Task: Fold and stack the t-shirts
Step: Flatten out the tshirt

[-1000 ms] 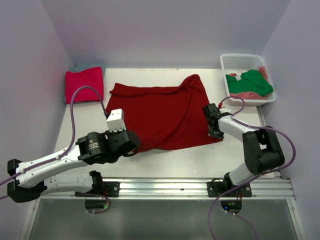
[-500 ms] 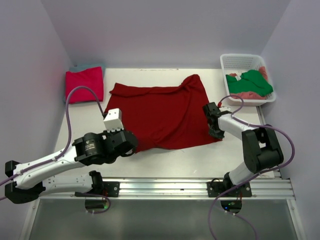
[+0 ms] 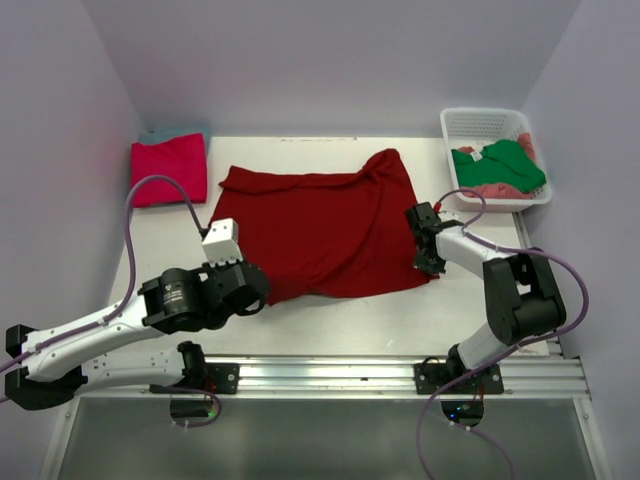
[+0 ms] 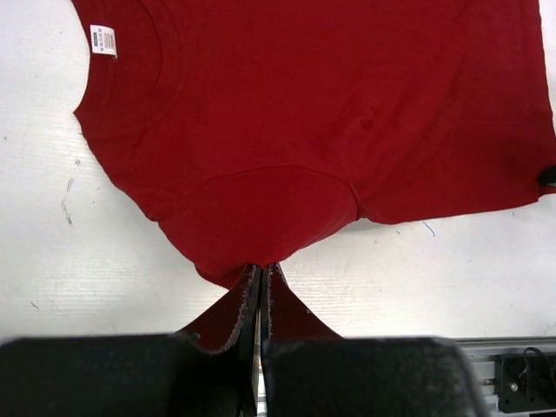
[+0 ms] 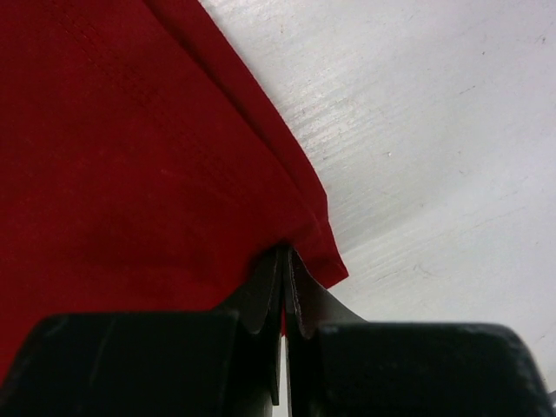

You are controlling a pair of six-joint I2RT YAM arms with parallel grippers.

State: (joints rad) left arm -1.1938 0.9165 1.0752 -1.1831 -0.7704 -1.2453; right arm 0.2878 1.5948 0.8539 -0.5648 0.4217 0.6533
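White tabletop [image 3: 330, 312] between lilac walls. At the far left a folded magenta-pink t-shirt [image 3: 168, 170] lies on a teal t-shirt [image 3: 178, 131]. The left gripper [image 4: 261, 271] is clamped tight on the near left sleeve of the dark red t-shirt [image 3: 330, 225], which lies spread across the middle. The right gripper [image 5: 283, 257] is pinched closed on its near right hem corner. At the far right, a white basket [image 3: 470, 122] holds a green t-shirt [image 3: 505, 165] over a salmon-pink t-shirt [image 3: 490, 190].

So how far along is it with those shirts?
Done: a folded magenta-pink shirt on a teal shirt, far left. In hand: the dark red shirt, spread out, left hand and right hand each pinching its near edge. Left: green shirt and salmon-pink shirt, crumpled in the basket.
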